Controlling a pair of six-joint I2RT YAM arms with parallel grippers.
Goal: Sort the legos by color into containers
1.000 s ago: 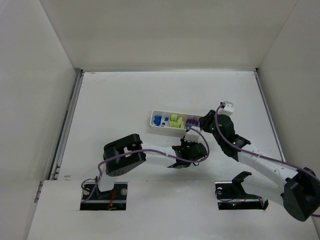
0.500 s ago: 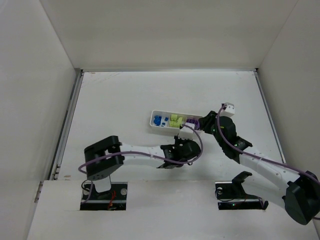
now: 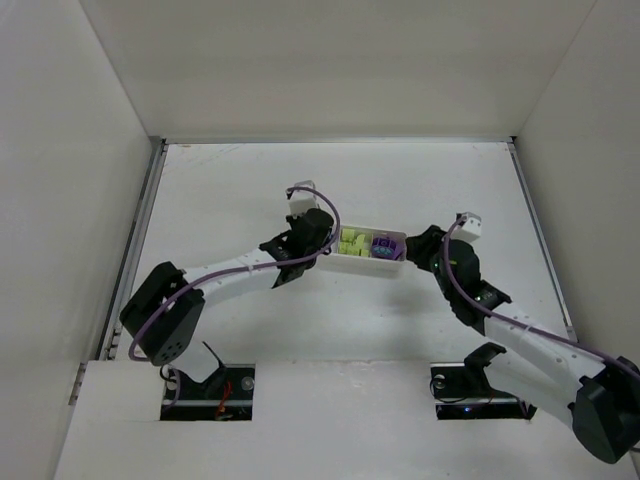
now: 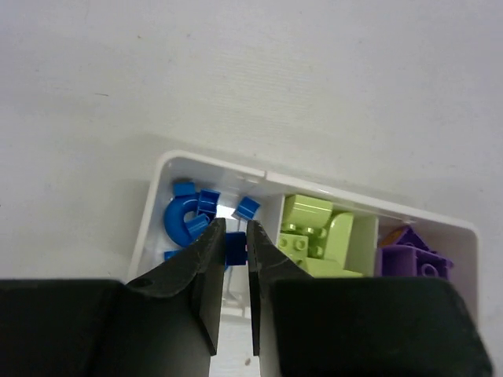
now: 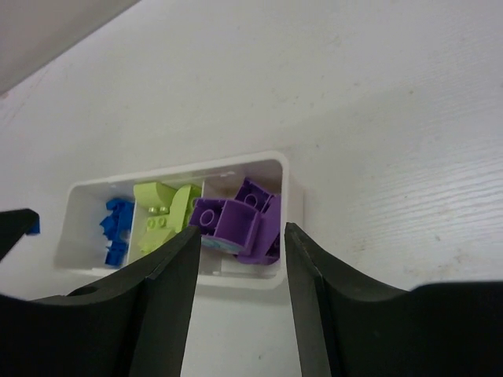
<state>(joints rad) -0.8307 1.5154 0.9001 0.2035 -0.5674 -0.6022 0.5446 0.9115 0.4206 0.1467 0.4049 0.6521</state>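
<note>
Top external: white tray (image 3: 362, 262) lay at frame centre on the table (image 3: 230, 190). Left gripper (image 3: 312, 238) was over its left end, right gripper (image 3: 415, 248) just beside its right end.

Left wrist: left gripper (image 4: 233, 234) jaws were clamped on one blue cube (image 4: 235, 248) at the tray's left compartment (other blue pieces (image 4: 182, 224) lay inside). Lime-green blocks (image 4: 314, 236) sat in the centre compartment, purple blocks (image 4: 409, 258) in the right.

Right wrist: right gripper (image 5: 240, 236) jaws stood apart, empty, facing the purple end.

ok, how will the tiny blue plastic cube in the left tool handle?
Probably rigid and very light: the tiny blue plastic cube looks small within the left tool. Flat faces suggest no rolling; smooth plastic pinched at the tips could slip.
</note>
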